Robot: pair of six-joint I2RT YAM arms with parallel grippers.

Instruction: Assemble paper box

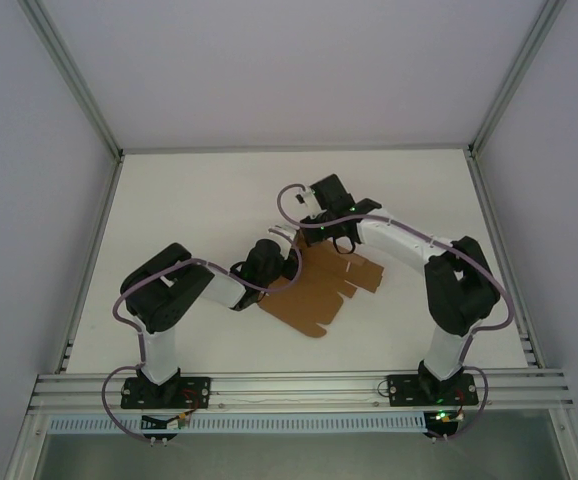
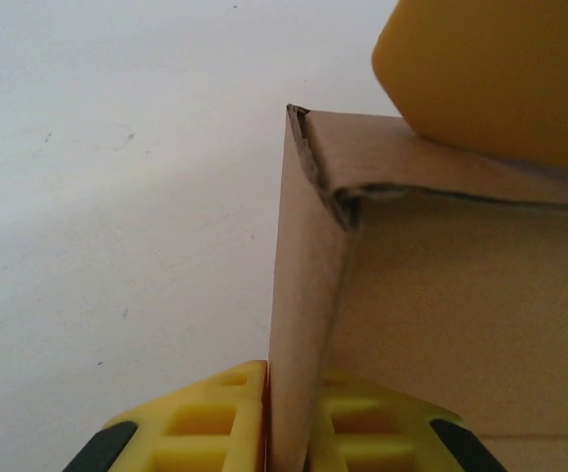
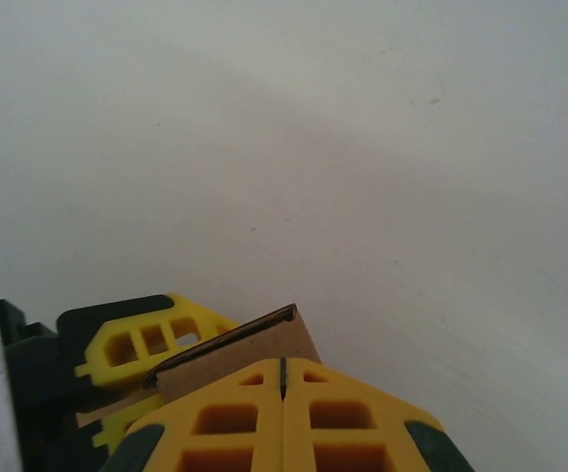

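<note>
I see the paper box [image 1: 319,292] lying mostly flat mid-way across the table [image 1: 179,200]. My left gripper [image 2: 286,393] pinches one raised wall. My right gripper [image 3: 282,379], fingers pressed together, touches the adjoining flap.

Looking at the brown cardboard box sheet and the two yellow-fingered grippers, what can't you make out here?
Left wrist view: the plain brown cardboard paper box runs off the right edge, and a blurred yellow finger covers its far fold.
Right wrist view: the shut right gripper hides most of the cardboard, so contact is unclear.
Top view: the left gripper covers its own hold on the flap.
</note>
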